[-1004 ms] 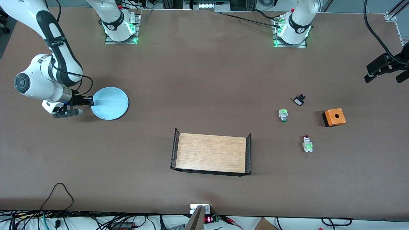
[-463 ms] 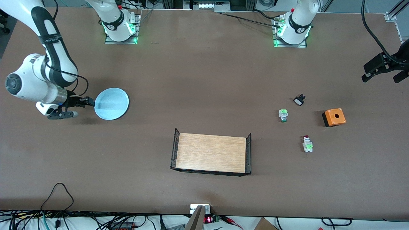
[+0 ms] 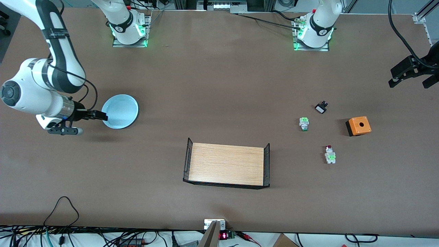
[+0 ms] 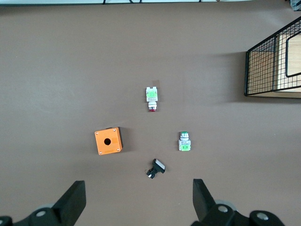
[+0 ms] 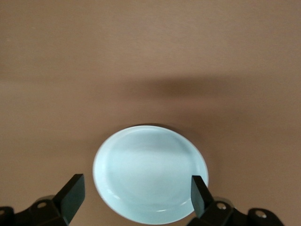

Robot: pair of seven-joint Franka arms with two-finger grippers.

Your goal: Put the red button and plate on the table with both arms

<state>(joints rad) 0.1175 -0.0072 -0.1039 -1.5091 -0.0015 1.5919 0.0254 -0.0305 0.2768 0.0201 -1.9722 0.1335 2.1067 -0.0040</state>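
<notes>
The pale blue plate (image 3: 120, 110) lies flat on the brown table (image 3: 219, 85) toward the right arm's end. My right gripper (image 3: 102, 116) is open and empty well above the plate's rim; in the right wrist view the plate (image 5: 150, 172) fills the gap of the right gripper (image 5: 136, 190). The red button (image 3: 329, 154) lies on the table toward the left arm's end and shows in the left wrist view (image 4: 152, 98). My left gripper (image 3: 413, 81) is open and empty, high over the table's edge at the left arm's end; it also shows in the left wrist view (image 4: 138, 200).
A green-capped switch (image 3: 304, 124), a small black-and-white part (image 3: 321, 108) and an orange box (image 3: 358, 125) lie near the red button. A wooden tray with black mesh ends (image 3: 226, 164) stands mid-table, nearer the front camera. Cables run along the table's front edge.
My right gripper has opened and risen from the plate's rim. The plate looks smaller and now lies flat. The left gripper has barely moved.
</notes>
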